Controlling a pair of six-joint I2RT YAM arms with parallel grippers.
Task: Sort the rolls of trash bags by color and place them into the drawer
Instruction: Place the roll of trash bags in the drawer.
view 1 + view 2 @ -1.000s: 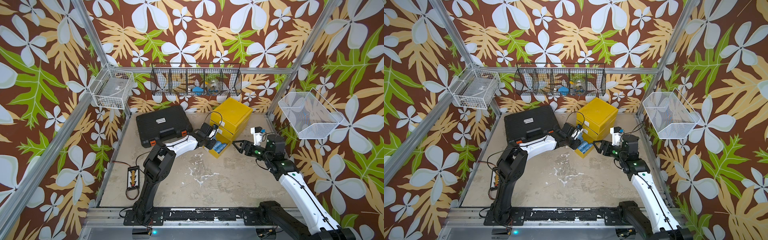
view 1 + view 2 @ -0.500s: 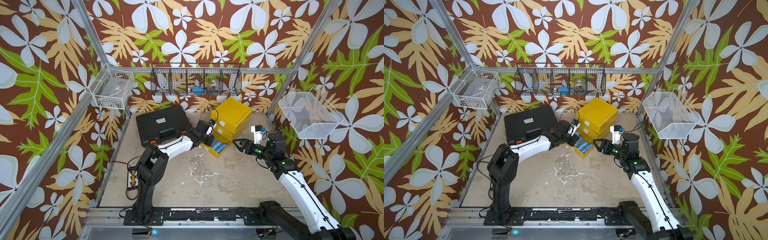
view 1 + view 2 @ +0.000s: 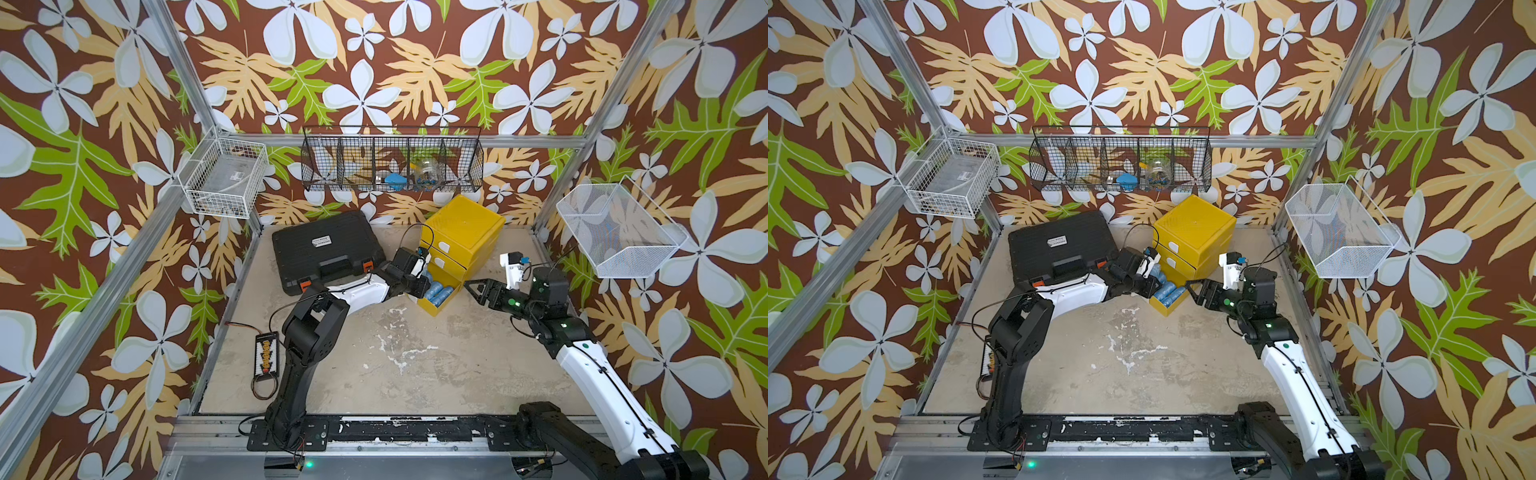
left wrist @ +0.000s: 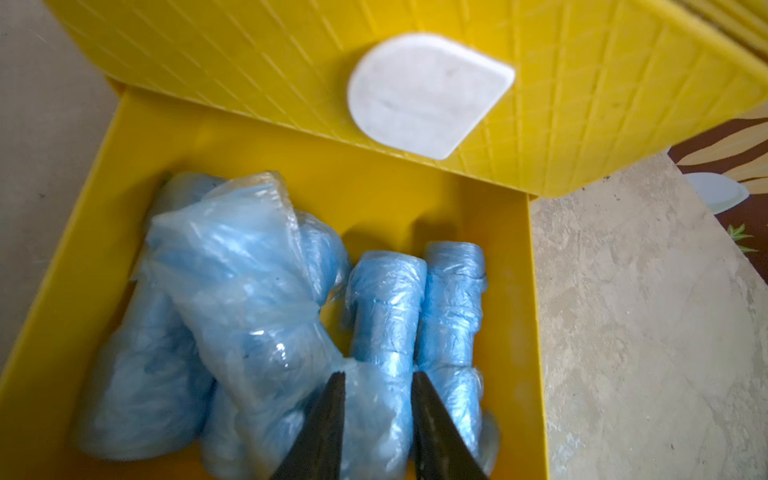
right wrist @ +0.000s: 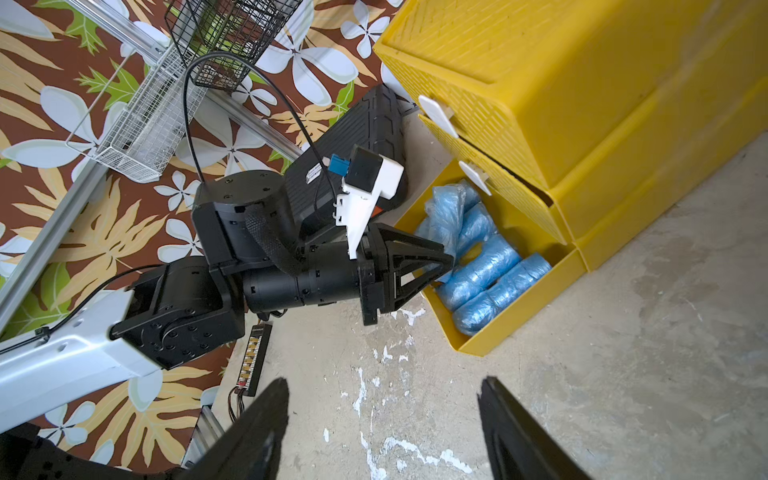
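Pinching a blue roll [image 4: 386,299], left gripper [image 4: 378,374], plain only in the left wrist view; right gripper [image 5: 384,382] spread.

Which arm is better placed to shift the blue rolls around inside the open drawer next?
Left: the left fingers pinch a blue roll inside the drawer; the right fingers hang open and empty outside it.

Left arm [image 3: 357,291] stretched forward, low. Left gripper [image 4: 377,376] tilted down, jaws narrowed, pinching blue roll [image 4: 386,299]. Right arm [image 3: 590,365] bent at elbow. Right gripper [image 5: 385,380] jaws wide, empty.
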